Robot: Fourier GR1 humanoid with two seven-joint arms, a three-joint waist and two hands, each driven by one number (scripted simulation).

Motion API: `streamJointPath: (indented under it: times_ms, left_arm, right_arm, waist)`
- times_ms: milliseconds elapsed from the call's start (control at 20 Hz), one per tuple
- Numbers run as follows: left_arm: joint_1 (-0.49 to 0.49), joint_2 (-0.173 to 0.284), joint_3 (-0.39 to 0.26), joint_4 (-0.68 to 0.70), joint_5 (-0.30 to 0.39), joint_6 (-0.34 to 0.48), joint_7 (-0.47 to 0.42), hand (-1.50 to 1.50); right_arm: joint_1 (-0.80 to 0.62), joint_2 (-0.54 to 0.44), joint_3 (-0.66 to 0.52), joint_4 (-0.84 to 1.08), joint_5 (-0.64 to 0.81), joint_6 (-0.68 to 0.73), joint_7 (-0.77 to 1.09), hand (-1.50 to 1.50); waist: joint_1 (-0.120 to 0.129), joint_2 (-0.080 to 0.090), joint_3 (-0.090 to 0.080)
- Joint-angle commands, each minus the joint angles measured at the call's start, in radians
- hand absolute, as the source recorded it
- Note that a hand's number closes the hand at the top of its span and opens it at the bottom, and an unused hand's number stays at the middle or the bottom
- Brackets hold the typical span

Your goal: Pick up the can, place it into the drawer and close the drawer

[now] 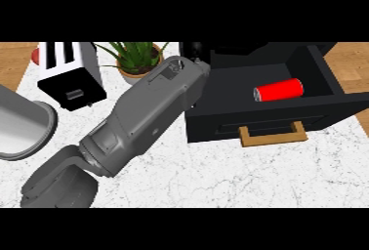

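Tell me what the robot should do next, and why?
Probably push the drawer shut. The red can already lies on its side inside the open drawer, whose wooden handle juts out over the counter. The grey forearm reaches toward the drawer's back left corner, where its hand is hidden, so it should come round to the front first.

Red can [279,90] lies on its side inside the open black drawer [216,126].

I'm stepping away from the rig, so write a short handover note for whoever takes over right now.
Left hand: hidden behind its own forearm, which stretches toward the drawer's back left corner; fingers not visible.
Right hand: not in view.
Can: red, lying on its side inside the open black drawer.
Done: can is in the drawer.
Left: push the drawer shut, probably at its wooden handle.
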Motion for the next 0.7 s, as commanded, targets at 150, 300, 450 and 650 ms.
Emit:
streamJointPath:
  times_ms: [150, 300, 450, 650]
  left_arm:
    - [0.013, 0.000, -0.029, -0.009, 0.059, 0.019, -0.054, -1.50]
    - [0.038, 0.000, -0.032, -0.047, 0.068, 0.029, -0.083, -1.50]
    - [-0.018, 0.000, -0.003, -0.022, 0.087, 0.013, -0.084, -1.50]
    - [-0.029, 0.000, 0.001, -0.013, 0.091, 0.002, -0.124, -1.50]
  right_arm:
    - [-0.032, -0.035, -0.016, -0.022, -0.015, -0.001, 0.002, -1.50]
    - [-0.056, -0.082, -0.064, -0.046, 0.130, 0.053, -0.112, -1.50]
    - [-0.043, -0.054, -0.002, -0.151, 0.201, 0.085, -0.134, -1.50]
    - [-0.120, -0.069, 0.028, -0.103, 0.336, 0.087, -0.214, -1.50]
  waist:
    - [-0.006, 0.001, 0.000]
    - [0.004, -0.003, 0.000]
    - [0.002, -0.001, -0.001]
    - [0.030, 0.000, 0.000]
